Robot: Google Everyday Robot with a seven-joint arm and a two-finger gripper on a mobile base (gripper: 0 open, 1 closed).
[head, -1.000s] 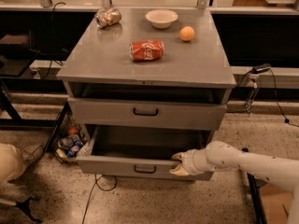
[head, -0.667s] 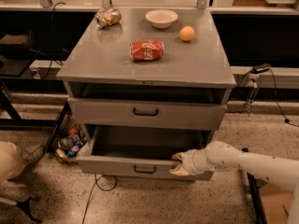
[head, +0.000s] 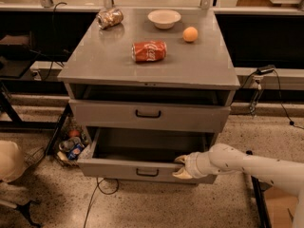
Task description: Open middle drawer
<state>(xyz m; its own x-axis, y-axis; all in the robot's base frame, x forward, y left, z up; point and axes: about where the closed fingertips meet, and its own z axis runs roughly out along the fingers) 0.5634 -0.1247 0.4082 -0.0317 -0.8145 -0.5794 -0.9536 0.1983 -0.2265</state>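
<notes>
The middle drawer (head: 118,169) is the wide, shallow grey one with a small black loop handle (head: 147,173). It stands pulled well out of the grey cabinet, and its inside looks empty. My gripper (head: 181,167) is at the right part of the drawer's front panel, on the end of my white arm, which comes in from the lower right. One tan finger (head: 181,159) lies over the top rim and the other lies on the outer face, so the gripper straddles the panel. The taller-fronted drawer (head: 190,118) above it is partly open.
On the cabinet top (head: 95,63) lie a red soda can (head: 149,51), a crumpled can (head: 109,18), a white bowl (head: 164,18) and an orange (head: 190,34). A pile of packets (head: 71,147) sits on the floor at the cabinet's left. Cables hang at the right.
</notes>
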